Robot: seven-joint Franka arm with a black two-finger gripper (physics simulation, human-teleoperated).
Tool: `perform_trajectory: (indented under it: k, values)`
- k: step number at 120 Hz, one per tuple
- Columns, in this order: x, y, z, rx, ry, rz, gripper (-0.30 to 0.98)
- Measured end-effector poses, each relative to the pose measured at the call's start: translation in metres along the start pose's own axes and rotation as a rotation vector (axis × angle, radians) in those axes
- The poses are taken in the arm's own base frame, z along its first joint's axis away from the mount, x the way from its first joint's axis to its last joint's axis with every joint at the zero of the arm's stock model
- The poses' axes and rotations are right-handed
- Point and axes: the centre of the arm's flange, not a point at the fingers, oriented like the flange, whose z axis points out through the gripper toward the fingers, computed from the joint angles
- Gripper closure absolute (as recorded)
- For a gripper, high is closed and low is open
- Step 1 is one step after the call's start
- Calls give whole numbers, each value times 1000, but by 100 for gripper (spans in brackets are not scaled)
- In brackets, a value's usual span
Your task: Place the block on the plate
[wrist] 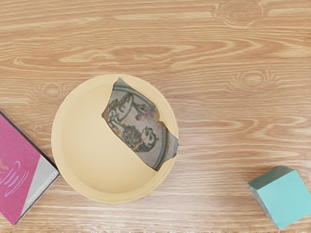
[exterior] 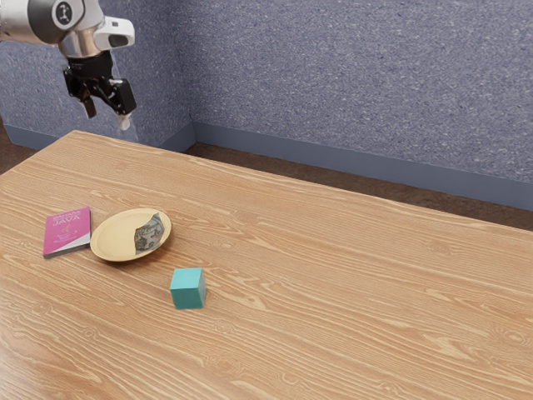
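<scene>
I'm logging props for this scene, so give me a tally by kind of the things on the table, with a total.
Teal block: 1
Pale yellow plate: 1
Patterned pottery shard: 1
Pink Java book: 1
Total: 4

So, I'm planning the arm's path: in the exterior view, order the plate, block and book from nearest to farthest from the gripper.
1. Plate and book, side by side: too close to call.
2. Block: farthest, toward the exterior view's right.
</scene>
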Motion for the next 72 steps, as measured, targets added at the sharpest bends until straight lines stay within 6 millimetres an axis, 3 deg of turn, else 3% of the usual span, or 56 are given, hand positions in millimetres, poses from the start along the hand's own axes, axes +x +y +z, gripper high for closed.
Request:
perform_trajectory:
  k: [17,27,37,47,56,72]
  values:
    - [3,14,10,-48,-18,11,0]
    - [5,18,26,-65,-30,2,0]
    - [9,43,43,-68,-52,2,0]
    - [7,74,74,-85,-92,-6,0]
    - [1,89,108,-105,-131,-43,0]
    - [-2,107,137,-120,-150,-117,0]
